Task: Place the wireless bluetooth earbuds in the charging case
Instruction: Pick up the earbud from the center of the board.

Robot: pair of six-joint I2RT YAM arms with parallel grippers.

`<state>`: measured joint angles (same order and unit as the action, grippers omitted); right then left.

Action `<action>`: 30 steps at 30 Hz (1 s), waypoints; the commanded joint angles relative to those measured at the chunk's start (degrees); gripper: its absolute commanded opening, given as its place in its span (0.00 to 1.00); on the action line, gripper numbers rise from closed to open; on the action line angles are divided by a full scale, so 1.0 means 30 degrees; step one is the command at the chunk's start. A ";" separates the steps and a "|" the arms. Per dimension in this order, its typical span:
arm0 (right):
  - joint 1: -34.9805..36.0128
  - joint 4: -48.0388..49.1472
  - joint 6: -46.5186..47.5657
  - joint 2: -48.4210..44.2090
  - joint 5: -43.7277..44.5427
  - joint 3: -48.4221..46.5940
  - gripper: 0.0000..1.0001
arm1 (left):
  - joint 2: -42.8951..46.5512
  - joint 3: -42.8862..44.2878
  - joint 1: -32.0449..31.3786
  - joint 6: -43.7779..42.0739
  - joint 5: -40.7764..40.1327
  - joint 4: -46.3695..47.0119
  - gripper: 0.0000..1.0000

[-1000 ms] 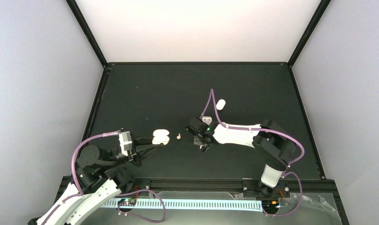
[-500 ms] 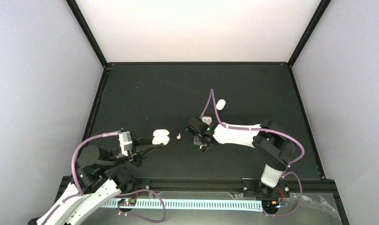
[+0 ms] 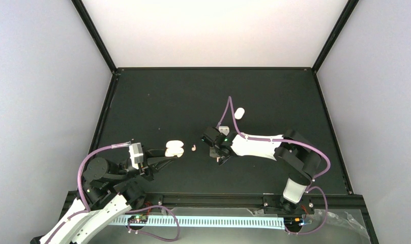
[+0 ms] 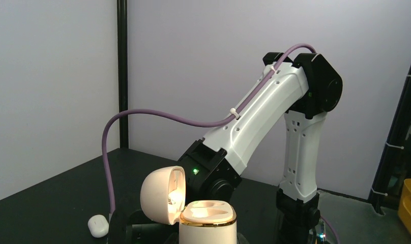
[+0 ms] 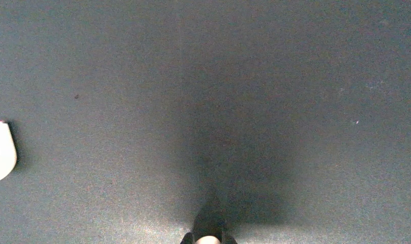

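Overhead view: black matte tabletop (image 3: 157,101) in a booth w/ pale walls. At near left, the left gripper (image 3: 172,155) is clamped on the small cream-white hinged charging case (image 3: 174,148), which sits open at its fingertips. Just right of the case and apart from it, one tiny pale pinkish earbud (image 3: 193,148) w/ a short curved stem lies on the table. The right gripper (image 3: 223,158) points down just right of that bud; its jaws can't be made out from up here. A white pill-shaped capsule (image 3: 239,113) lies farther back, near centre.

Left wrist view: case stands upright, gold-rimmed base (image 4: 207,219) in front, rounded lid (image 4: 162,194) swung open to the left and lit inside. Capsule on the table at lower left. White right arm (image 4: 264,112) fills the bkgd.

Right wrist view: dark fingertips at the bottom edge are drawn close, pinching a second pale bud (image 5: 208,241); only its rounded top shows. The loose earbud lies at the left edge, well apart.
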<state>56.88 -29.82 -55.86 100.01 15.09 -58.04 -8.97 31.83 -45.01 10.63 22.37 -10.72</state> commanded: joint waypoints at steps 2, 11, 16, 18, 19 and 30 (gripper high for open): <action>0.0111 -0.0188 0.0027 -0.0696 0.0146 0.0189 0.05 | 0.0295 0.0111 -0.0025 -0.0118 0.0306 0.0058 0.02; 0.0133 -0.0436 0.1069 -0.0817 -0.0296 0.0255 0.17 | 0.0153 0.0111 -0.0025 -0.0105 0.0304 0.0050 0.02; 0.0285 -0.0904 0.1535 -0.0526 -0.0777 -0.0226 0.33 | 0.0063 0.0082 -0.0025 -0.0132 0.0405 0.0197 0.02; 0.0316 -0.1205 0.1655 -0.0321 -0.0726 -0.0463 0.35 | 0.0061 0.0082 -0.0025 -0.0117 0.0451 0.0204 0.02; 0.0316 -0.1354 0.1681 -0.0208 -0.0732 -0.0568 0.36 | 0.0076 0.0082 -0.0025 -0.0117 0.0475 0.0179 0.02; 0.0427 -0.2091 0.1488 0.0960 -0.0765 -0.1497 0.30 | 0.0090 0.0082 -0.0025 -0.0146 0.0523 0.0263 0.02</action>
<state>57.80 -34.33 -51.29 101.01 12.78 -60.53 -8.99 31.83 -45.01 10.63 22.79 -10.72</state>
